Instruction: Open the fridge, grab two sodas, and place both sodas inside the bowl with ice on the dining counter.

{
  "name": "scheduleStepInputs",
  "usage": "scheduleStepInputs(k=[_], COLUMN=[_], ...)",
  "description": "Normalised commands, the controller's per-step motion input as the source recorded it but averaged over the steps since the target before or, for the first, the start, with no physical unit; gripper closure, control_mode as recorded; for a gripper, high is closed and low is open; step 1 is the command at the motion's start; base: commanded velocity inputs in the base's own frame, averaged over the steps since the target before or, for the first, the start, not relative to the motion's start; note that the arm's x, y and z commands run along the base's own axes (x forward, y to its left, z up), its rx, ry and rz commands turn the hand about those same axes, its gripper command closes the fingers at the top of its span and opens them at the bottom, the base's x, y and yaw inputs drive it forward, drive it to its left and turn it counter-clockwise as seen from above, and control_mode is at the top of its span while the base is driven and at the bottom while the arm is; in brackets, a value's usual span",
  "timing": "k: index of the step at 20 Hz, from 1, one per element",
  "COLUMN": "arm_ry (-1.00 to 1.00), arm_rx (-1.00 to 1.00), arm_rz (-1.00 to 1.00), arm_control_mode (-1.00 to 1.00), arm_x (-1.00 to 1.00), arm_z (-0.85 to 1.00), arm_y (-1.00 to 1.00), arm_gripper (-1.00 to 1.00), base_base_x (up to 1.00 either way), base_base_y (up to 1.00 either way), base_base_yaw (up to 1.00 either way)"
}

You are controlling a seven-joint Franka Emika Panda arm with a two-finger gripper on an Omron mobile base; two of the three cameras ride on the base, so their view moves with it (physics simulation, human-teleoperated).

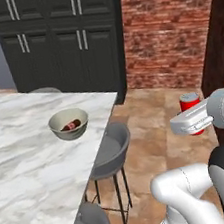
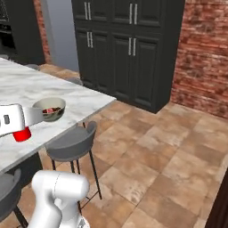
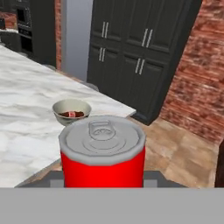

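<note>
Pincer (image 1: pixel 198 117) clamped on the red can (image 3: pixel 103 151), can upright, held off the edge of the surface (image 1: pixel 25 161) above the floor. Bowl (image 1: pixel 68 123) sits on the surface ahead of the pincer, well apart. Bowl holds a dark bottle (image 1: pixel 71 125) lying on its side. Next move likely a carry forward over the bowl.

Glossy white rounded arm (image 1: pixel 187 186) links, dark joint bands (black), and a white boxy hand (image 1: pixel 192 119).
</note>
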Motion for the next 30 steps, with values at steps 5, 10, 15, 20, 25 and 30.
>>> scheduleStepInputs(k=[5, 10, 15, 20, 25, 30], arm_ry=[0.0, 0.0, 0.0, 0.0, 0.0, 0.0], arm_rx=[0.0, 0.0, 0.0, 0.0, 0.0, 0.0], arm_rz=[0.0, 0.0, 0.0, 0.0, 0.0, 0.0], arm_control_mode=[1.0, 1.0, 1.0, 1.0, 1.0, 1.0], arm_x=[0.0, 0.0, 0.0, 0.0, 0.0, 0.0], arm_z=[0.0, 0.0, 0.0, 0.0, 0.0, 0.0], arm_y=[0.0, 0.0, 0.0, 0.0, 0.0, 0.0], arm_gripper=[1.0, 1.0, 1.0, 1.0, 1.0, 1.0], base_base_x=[0.74, 0.76, 0.6, 0.44, 0.65, 0.96], base_base_y=[-0.43, -0.38, -0.29, -0.12, -0.16, -0.29], base_base_yaw=[0.46, 0.48, 0.53, 0.61, 0.56, 0.45])
